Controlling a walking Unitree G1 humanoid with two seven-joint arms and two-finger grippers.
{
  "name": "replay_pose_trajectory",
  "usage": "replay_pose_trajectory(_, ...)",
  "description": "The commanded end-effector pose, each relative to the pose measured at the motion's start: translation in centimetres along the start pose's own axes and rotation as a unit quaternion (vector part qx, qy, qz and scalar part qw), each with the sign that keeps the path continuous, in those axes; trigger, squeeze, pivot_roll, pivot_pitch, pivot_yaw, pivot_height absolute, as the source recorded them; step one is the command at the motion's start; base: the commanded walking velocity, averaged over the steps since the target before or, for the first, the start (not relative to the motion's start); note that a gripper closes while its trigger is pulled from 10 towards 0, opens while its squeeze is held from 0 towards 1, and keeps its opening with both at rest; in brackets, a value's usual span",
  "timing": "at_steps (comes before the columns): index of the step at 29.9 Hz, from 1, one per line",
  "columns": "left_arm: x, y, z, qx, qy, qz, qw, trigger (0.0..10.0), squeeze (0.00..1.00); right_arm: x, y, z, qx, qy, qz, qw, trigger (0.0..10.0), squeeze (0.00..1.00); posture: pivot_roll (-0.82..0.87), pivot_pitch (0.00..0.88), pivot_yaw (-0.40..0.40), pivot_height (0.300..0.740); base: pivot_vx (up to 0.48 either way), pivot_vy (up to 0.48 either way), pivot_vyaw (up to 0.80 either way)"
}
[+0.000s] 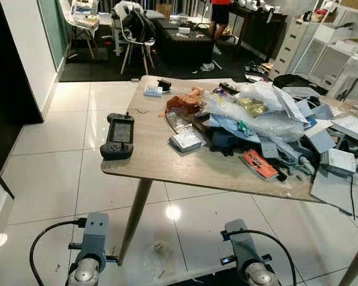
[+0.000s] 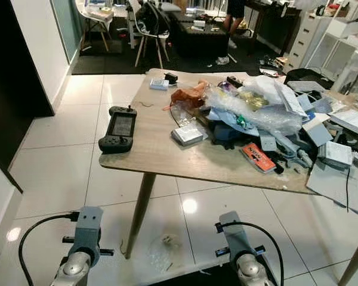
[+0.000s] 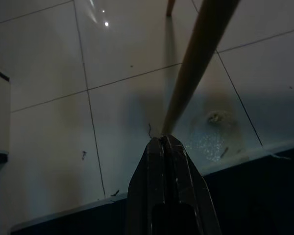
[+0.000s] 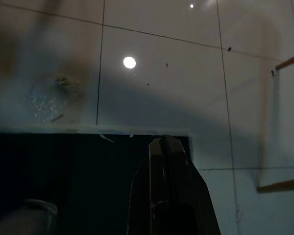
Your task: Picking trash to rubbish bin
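Note:
A wooden table (image 1: 155,158) stands before me, its right half heaped with trash: crumpled clear plastic wrap (image 1: 256,113), an orange-brown wrapper (image 1: 188,101), a small clear packet (image 1: 187,141), an orange box (image 1: 259,164) and papers. On the floor under the table lies a clear plastic scrap (image 1: 158,250), also plastic scrap (image 3: 213,134). Both arms hang low below the table's front edge. My left gripper (image 3: 162,141) is shut and empty, pointing at the floor by the table leg (image 3: 196,63). My right gripper (image 4: 161,142) is shut and empty over the floor tiles.
A black handheld controller (image 1: 119,136) lies on the table's left part. White boxes (image 1: 340,161) sit at the right edge. Beyond the table are a chair (image 1: 137,36), a dark low table (image 1: 185,42) and a person's legs (image 1: 218,21). A white wall (image 1: 30,53) runs along the left.

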State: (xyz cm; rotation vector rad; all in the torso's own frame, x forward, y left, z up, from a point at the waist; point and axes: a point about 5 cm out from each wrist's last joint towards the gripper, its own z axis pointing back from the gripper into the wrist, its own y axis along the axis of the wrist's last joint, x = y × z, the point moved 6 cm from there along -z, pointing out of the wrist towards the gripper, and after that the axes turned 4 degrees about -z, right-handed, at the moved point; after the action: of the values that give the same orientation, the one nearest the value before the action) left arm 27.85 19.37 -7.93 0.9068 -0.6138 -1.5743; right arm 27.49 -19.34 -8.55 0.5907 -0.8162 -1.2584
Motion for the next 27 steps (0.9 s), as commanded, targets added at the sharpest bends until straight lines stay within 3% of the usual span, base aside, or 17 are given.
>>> replay_pose_trajectory(1,0.9,0.5,-0.1,0.007,-0.018,-0.002,1.000,10.0,0.00,0.2,0.1,0.0,0.001,-0.008,-0.014,1.000,10.0,0.00,-0.04,0.016,-0.054,0.740,0.000,0.000,0.00)
replay_pose_trajectory(3,2.0,1.7,-0.2,0.032,-0.041,0.002,0.999,10.0,0.00,0.2,0.7,-0.2,0.012,-0.008,-0.028,1.000,10.0,0.00,-0.04,0.018,-0.054,0.740,0.000,0.000,0.00)
replay_pose_trajectory(9,2.3,2.4,-0.4,0.032,-0.040,-0.005,0.999,10.0,0.00,-0.5,1.4,-0.3,0.022,0.009,-0.009,1.000,10.0,0.00,-0.03,0.021,-0.062,0.740,0.000,0.000,0.00)
replay_pose_trajectory(17,1.9,2.0,-0.4,0.026,-0.026,-0.004,0.999,10.0,0.00,-0.7,1.6,-0.6,0.012,0.000,-0.018,1.000,10.0,0.00,0.00,0.016,-0.091,0.740,0.000,0.000,0.00)
replay_pose_trajectory(22,0.4,1.5,-0.1,0.028,-0.004,0.015,0.999,10.0,0.00,-2.2,3.6,-1.2,0.028,0.032,-0.012,0.999,10.0,0.00,0.05,0.024,-0.123,0.740,0.000,0.000,0.00)
replay_pose_trajectory(27,-0.2,1.5,0.0,0.030,0.005,0.018,0.999,10.0,0.00,-2.8,4.2,-1.4,0.033,0.048,-0.011,0.998,10.0,0.00,0.06,0.030,-0.121,0.740,0.000,0.000,0.00)
